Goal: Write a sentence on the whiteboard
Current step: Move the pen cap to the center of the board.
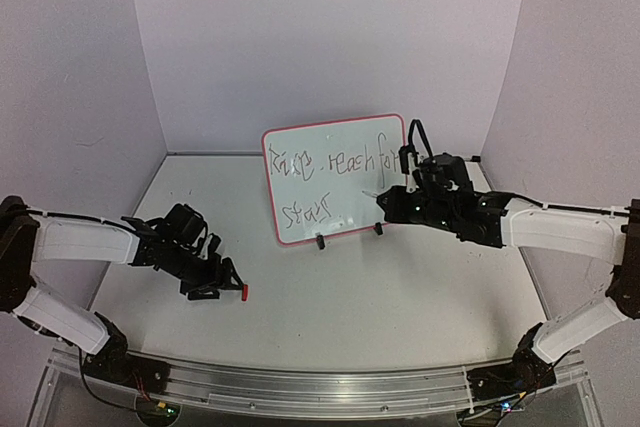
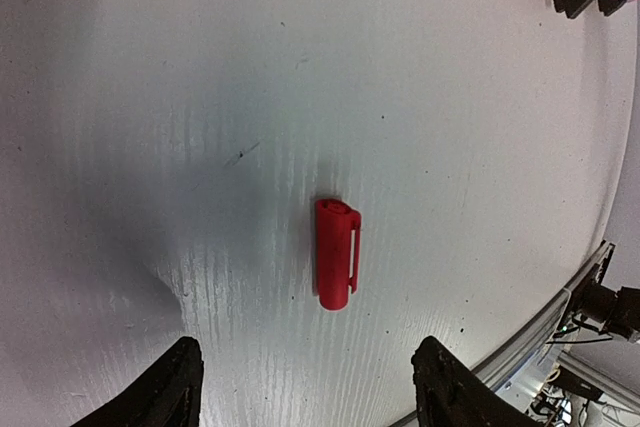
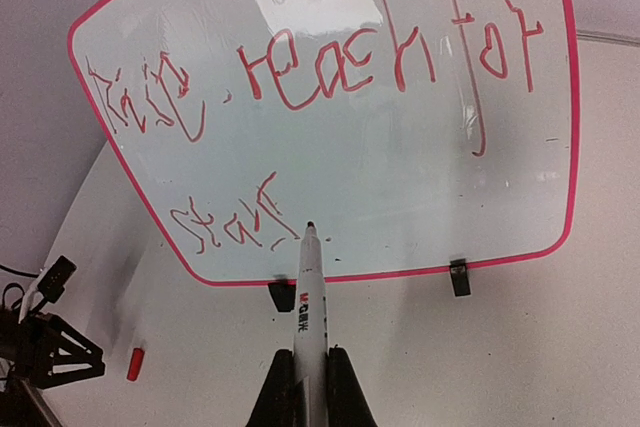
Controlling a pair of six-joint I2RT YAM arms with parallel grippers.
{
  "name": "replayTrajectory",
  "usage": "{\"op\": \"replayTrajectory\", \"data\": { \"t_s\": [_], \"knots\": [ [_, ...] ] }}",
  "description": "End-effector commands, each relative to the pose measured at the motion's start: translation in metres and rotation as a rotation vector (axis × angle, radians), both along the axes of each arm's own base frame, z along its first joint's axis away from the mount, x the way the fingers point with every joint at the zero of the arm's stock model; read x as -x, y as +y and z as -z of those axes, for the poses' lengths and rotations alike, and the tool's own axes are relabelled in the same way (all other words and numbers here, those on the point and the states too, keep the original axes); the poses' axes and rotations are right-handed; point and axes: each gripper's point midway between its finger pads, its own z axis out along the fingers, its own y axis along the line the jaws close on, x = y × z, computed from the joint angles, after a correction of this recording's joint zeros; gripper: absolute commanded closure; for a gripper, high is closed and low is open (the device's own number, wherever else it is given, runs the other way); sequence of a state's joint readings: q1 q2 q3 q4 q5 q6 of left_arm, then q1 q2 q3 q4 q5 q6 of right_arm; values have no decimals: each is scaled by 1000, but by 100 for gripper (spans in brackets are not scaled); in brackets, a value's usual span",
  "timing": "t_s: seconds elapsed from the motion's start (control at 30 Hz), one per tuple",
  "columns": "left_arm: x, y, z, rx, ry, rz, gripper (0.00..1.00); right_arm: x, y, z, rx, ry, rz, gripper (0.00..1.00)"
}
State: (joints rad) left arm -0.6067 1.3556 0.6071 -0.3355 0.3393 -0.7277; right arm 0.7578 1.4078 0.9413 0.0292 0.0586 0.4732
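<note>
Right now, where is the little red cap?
In the top view the cap lies on the table, on the left, just off the left gripper, nearer than the whiteboard.

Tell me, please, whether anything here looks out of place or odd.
The red cap lies loose on its side on the table, just ahead of the open left tool, well apart from the marker that the right tool holds with its tip at the whiteboard. Nothing looks spilled or damaged.
</note>
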Motion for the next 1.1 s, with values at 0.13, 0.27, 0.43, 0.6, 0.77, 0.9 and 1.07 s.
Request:
{"op": "replayTrajectory", "data": {
  "t_s": [0.13,0.27,0.43,0.6,0.77,0.9,1.07],
  "knots": [
    [-7,-27,1,140,25,9,32,3,-6,0,-19,0,19,100],
    [-4,-29,7,153,50,11,34,4,-8,0,-24,-3,22,100],
    [-6,-34,8,165,52,27,34,5,-8,0,-27,-2,23,100],
    [-4,-40,8,197,68,32,33,6,-9,-1,-35,-1,25,100],
    [-13,-50,5,235,42,26,33,6,-10,0,-38,0,30,100],
    [-26,-75,-6,328,20,46,33,6,-8,-2,-44,0,23,100],
    [-30,-101,-4,353,24,90,33,5,-9,-5,-40,-11,29,100]
  ]
}}
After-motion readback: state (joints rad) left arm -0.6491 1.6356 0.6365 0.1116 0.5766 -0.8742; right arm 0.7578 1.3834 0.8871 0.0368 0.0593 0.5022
